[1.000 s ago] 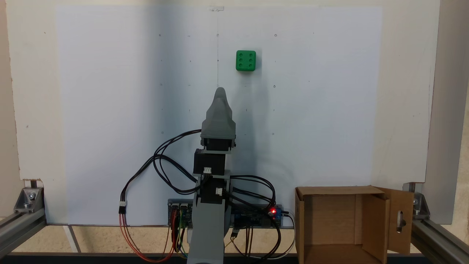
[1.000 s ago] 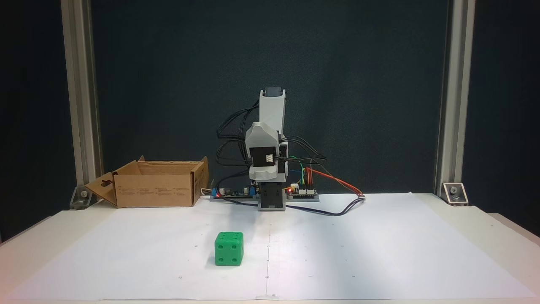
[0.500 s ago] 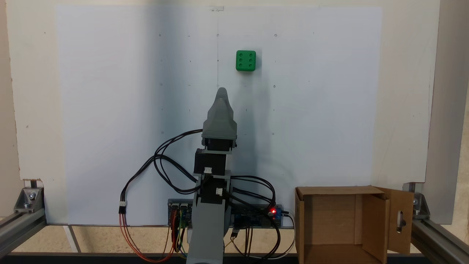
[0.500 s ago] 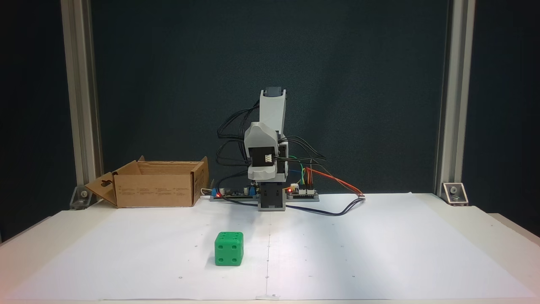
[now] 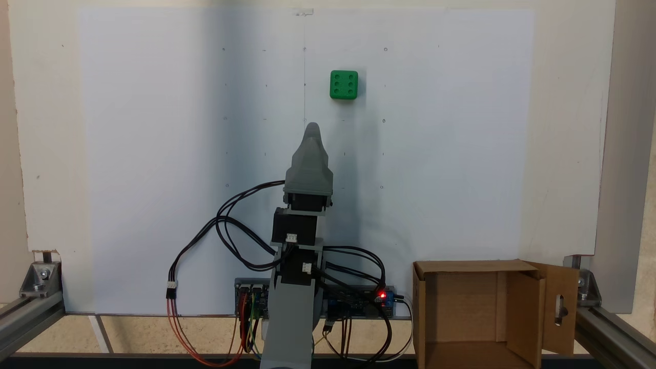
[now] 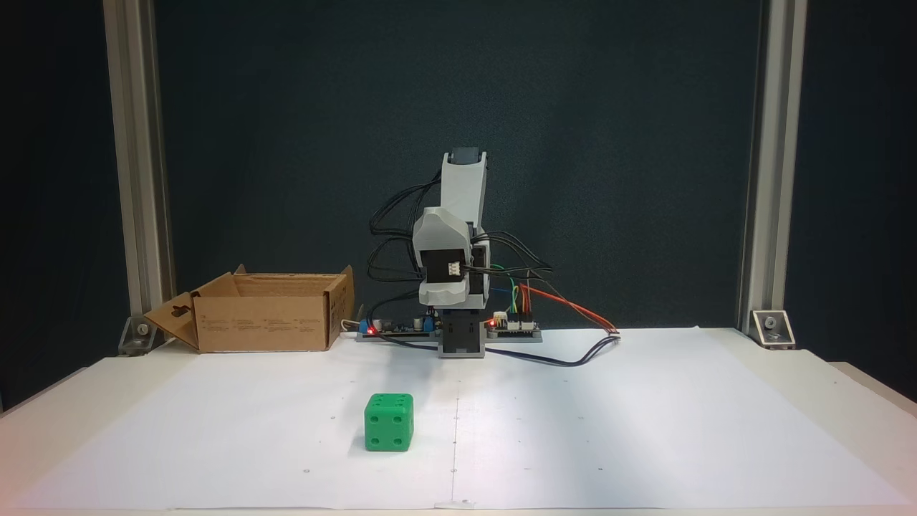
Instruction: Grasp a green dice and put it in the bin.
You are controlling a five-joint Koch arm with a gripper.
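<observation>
Green dice (image 5: 344, 84) sits alone mid-desk (image 6: 645, 430), six up; pincer (image 5: 312, 128) well short, holding nothing, part open; off-centre approach may nudge dice away; bin (image 5: 476, 312) beside arm base.

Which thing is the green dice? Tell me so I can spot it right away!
Find the big white paper sheet covering the table in front of the robot arm. The green dice sits alone on it, well apart from the cardboard bin beside the arm's base. It is the one bright green cube, with round pips, six on top in a fixed view.
</observation>
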